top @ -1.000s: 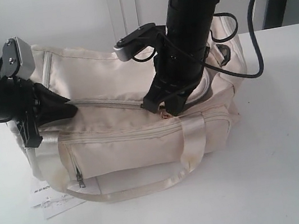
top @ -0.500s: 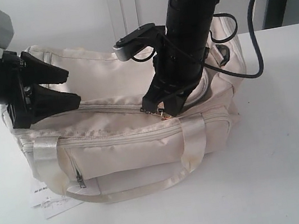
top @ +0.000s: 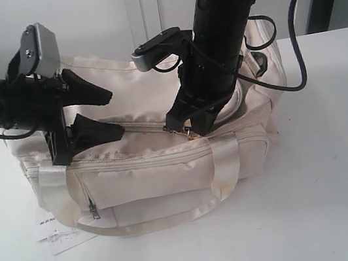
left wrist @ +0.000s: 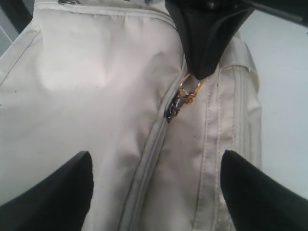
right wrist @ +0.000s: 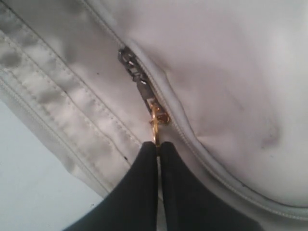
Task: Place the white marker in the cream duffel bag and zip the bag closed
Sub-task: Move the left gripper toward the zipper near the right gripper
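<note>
Nearest to the camera, a small paper tag [top: 56,232] lies on the white tabletop [top: 319,213], with its edge going under the cream duffel bag [top: 148,174]. One shiny strap handle [top: 149,224] of the bag loops down the front side to the tabletop. Along the top of the bag runs the long zipper [top: 133,123]. The right tool [right wrist: 158,144] is clenched on the gold clasp [right wrist: 155,122] that hangs from the slider of the zipper, and only its tips pinch it. The left tool [top: 115,112] is released, with the fingers wide apart. It hovers over the left end of the bag, just above the zipper, and grasps nothing. The white marker shows in no view; I judge that it is inside the bag, but I cannot confirm this. How much of the zipper is closed I also cannot tell surely. The danger, as I see it, is this: the pinch on the clasp is very small, so the clasp may slip out when it is pulled. Also nothing holds the bag down, so the soft bag may slide or fold along with the pull instead of letting the slider move. Loose cloth beside the track may also get caught in the slider. The tabletop is plain, white and smooth, which I think gives the bag little grip. Behind it is a pale wall [top: 77,20] with a vertical seam, and at the far right a dark stand [top: 321,8].
</note>
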Action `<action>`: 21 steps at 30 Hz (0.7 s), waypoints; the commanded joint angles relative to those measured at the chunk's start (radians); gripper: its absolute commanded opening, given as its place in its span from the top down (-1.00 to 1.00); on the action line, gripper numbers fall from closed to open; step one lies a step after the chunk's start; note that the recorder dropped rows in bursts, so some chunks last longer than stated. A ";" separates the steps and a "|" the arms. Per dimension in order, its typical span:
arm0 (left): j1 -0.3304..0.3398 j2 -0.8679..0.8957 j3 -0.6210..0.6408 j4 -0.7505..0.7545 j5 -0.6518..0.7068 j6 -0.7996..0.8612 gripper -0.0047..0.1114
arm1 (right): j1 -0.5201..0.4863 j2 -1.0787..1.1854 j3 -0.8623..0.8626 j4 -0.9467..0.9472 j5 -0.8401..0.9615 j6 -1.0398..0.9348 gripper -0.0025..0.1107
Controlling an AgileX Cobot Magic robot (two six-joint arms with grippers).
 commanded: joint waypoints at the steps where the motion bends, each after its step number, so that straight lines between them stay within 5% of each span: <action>1: -0.026 0.033 0.005 -0.062 -0.047 0.041 -0.38 | -0.005 -0.011 0.009 0.004 0.003 -0.011 0.96; 18: -0.026 0.145 0.005 -0.176 0.002 0.118 -0.37 | -0.005 -0.011 0.009 0.002 0.003 -0.022 0.96; 21: -0.026 0.149 0.005 -0.178 0.002 0.116 -0.19 | -0.005 -0.011 0.009 0.002 0.003 -0.022 0.96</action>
